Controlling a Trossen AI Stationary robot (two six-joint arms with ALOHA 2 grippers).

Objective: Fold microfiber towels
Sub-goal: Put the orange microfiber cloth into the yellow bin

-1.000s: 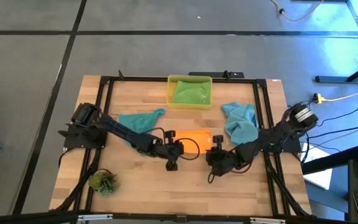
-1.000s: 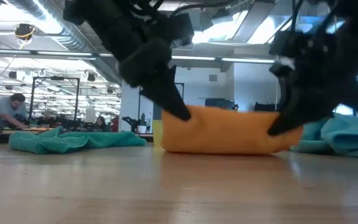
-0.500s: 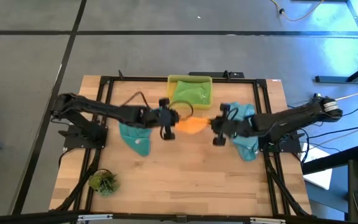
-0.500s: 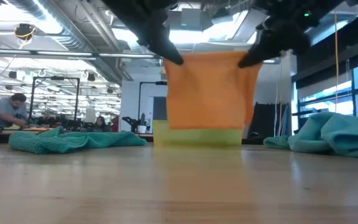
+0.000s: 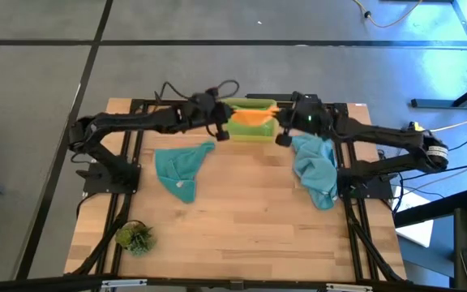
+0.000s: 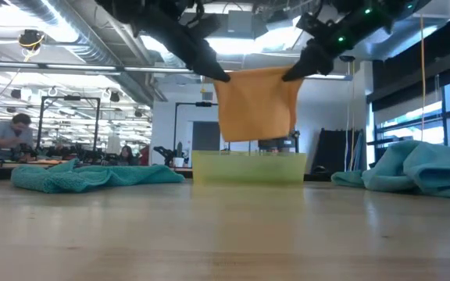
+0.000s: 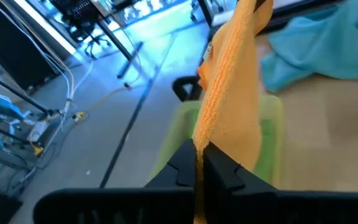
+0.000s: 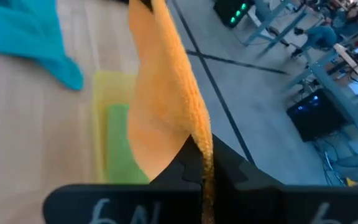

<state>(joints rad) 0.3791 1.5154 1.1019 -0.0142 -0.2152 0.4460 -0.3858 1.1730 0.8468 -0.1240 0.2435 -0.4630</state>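
— Since the frame a second earlier, what had moved?

— Both arms had carried the orange towel (image 5: 252, 116) from the middle of the counter (image 5: 242, 227) up and back to the far edge, so that it hung in the air over the yellow bin (image 5: 254, 132). In the low view its lower hem (image 6: 258, 109) stopped just above the bin's rim, not touching it.

— How was it held?

— By two upper corners. The left gripper (image 5: 220, 123) had its fingers (image 7: 225, 168) pressed together on one corner; the right gripper (image 5: 283, 130) had its fingers (image 8: 229, 171) pinching the opposite corner. The cloth hung between them as a flat, doubled sheet, its top edge roughly level.

— And inside the bin?

— The green towel (image 7: 267, 134) lay in the bottom, seen in both wrist views beneath the orange one.

— The other cloths?

— Unfolded, both of them. One teal towel (image 5: 182, 166) lay crumpled on the left part of the counter, below the left arm. The second teal towel (image 5: 314, 166) lay in a heap on the right part, just beside the right gripper. A small plant tuft (image 5: 134, 237) sat near the front left corner, well apart from everything else.
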